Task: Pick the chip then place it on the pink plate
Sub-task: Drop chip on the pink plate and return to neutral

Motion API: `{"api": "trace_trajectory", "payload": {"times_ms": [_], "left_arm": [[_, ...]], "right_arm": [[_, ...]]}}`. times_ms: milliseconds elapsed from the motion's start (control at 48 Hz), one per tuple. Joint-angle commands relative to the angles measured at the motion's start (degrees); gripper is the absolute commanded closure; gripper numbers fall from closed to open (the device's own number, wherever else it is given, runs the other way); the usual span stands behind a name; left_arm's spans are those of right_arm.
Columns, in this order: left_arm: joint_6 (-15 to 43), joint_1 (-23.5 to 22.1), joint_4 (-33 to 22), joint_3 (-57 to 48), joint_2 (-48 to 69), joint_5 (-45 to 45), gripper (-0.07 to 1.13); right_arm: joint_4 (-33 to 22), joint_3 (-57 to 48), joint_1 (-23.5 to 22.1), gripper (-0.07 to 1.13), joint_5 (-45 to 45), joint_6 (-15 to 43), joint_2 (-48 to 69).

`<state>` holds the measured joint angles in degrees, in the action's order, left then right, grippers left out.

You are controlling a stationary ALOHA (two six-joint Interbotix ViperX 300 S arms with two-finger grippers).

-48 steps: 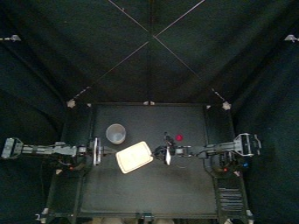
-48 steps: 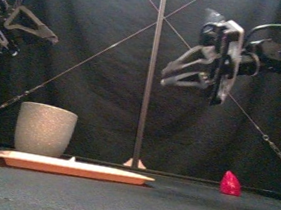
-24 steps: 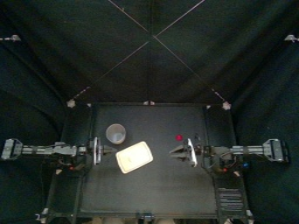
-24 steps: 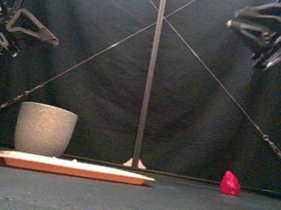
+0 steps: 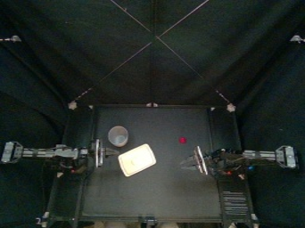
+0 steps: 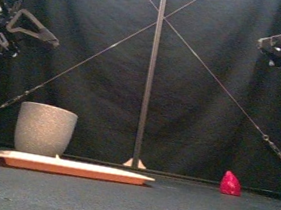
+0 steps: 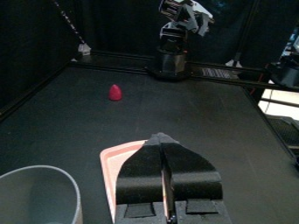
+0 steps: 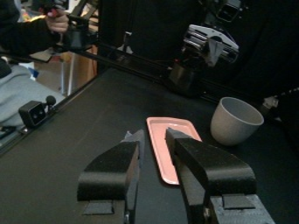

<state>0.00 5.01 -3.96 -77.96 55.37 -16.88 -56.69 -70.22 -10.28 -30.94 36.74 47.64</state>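
The flat pink tray (image 5: 137, 159) lies left of the table's middle, also in the front view (image 6: 72, 168) and both wrist views (image 7: 121, 161) (image 8: 159, 166). A small pale bump (image 6: 71, 158) shows on its top; I cannot tell if it is the chip. My right gripper (image 5: 197, 160) hangs high at the right (image 6: 265, 49), far from the tray, open with nothing between its jaws (image 8: 155, 136). My left gripper (image 5: 93, 153) rests at the left (image 6: 41, 30), jaws shut and holding nothing (image 7: 165, 138).
A tall grey speckled cup (image 5: 119, 135) stands behind the tray (image 6: 44, 129) (image 7: 41, 197) (image 8: 237, 120). A small red toy (image 5: 183, 140) stands alone right of the middle (image 6: 231, 183) (image 7: 114, 91).
My right arm has pulled back from above the table's middle to the right side and risen. The left arm, tray, cup and red toy have not moved.
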Motion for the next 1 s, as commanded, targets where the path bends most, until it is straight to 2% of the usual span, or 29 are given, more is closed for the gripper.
{"api": "trace_trajectory", "payload": {"times_ms": [21, 208, 333, 1000], "left_arm": [[-0.1, 0.3, -0.1, 1.2, -0.1, -0.5, 1.06], [-0.1, 0.3, -0.5, 1.2, -0.1, -0.5, 1.06], [-0.1, 0.3, -0.7, 1.1, -0.2, -0.5, 1.06], [-0.3, 0.3, -1.0, -0.8, -0.1, -0.9, 1.06]], "right_arm": [[7.6, 0.0, -0.4, 0.36, 0.4, 0.1, -0.4], [20.6, -1.6, -0.6, 0.36, 2.8, -0.4, -0.6], [25.0, -2.1, -0.7, 0.36, 6.2, -0.7, -1.0], [25.5, -2.1, 0.8, 0.36, 8.3, -0.5, -3.0]]}}
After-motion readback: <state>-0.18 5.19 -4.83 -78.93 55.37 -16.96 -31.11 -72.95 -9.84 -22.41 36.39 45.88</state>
